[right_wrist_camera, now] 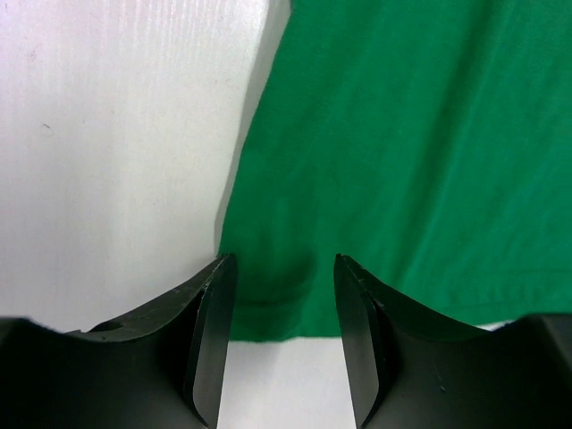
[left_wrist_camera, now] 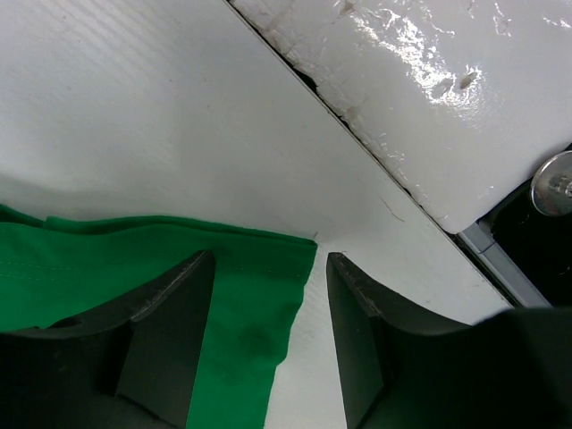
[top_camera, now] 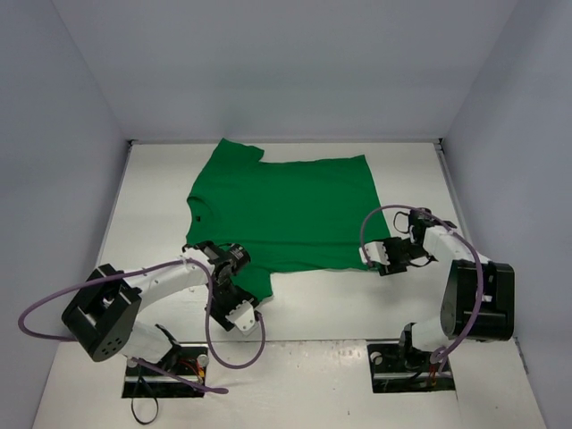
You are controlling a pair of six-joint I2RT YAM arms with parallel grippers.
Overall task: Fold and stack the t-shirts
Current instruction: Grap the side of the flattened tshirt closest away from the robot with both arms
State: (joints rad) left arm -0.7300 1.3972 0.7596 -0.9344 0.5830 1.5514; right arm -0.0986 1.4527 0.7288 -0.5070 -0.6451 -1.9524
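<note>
The green t-shirt (top_camera: 286, 214) is spread flat on the white table (top_camera: 313, 308), towards the far side, with its collar to the left. The left gripper (left_wrist_camera: 270, 268) is set low over the near-left corner of the cloth. Its jaws are parted to a middling gap, with only the corner's edge lying between them and nothing pinched. The right gripper (right_wrist_camera: 284, 264) is likewise parted, astride the near-right hem corner.

The main risk is judged to be a shallow bite. So little fabric lies between the left fingers that it could be missed, or lost once lifted, and the fold would be skewed. If only the top layer were caught, the shirt would be peeled open; how many layers lie there cannot be told from these views. The fingertips could also be scraped along the table.
</note>
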